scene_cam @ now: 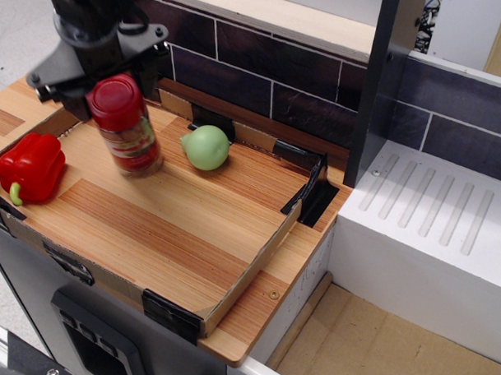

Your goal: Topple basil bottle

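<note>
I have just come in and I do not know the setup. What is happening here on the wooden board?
A robot arm is working on the basil bottle, a clear spice jar with a red cap. Its black gripper is at the cap, and the jar is tilted and blurred, so it seems to be tipping over rather than standing upright. Whether the fingers clamp the cap or only push it, I cannot tell. A red bell pepper lies to one side and a pale green onion to the other, both apart from the jar.
</note>
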`<move>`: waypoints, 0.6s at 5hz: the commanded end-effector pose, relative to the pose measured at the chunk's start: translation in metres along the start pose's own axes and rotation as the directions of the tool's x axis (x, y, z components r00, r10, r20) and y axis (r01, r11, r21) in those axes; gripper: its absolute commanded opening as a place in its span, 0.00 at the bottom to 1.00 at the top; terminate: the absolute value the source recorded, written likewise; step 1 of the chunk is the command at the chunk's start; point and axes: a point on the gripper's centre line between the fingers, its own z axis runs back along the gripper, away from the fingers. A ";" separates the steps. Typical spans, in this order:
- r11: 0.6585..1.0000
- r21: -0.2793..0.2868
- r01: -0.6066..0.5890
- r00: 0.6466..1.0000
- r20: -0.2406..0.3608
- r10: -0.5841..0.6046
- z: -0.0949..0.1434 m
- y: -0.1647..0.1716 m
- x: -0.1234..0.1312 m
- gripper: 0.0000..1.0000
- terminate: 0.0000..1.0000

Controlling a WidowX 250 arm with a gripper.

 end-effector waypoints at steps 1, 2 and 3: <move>0.990 0.084 -0.110 0.994 -0.016 0.112 -0.007 -0.004 -0.037 0.00 0.00; 0.985 0.139 -0.099 0.994 -0.025 0.103 -0.013 -0.001 -0.055 0.00 0.00; 0.983 0.153 -0.102 0.991 -0.075 0.114 -0.018 -0.002 -0.062 0.00 0.00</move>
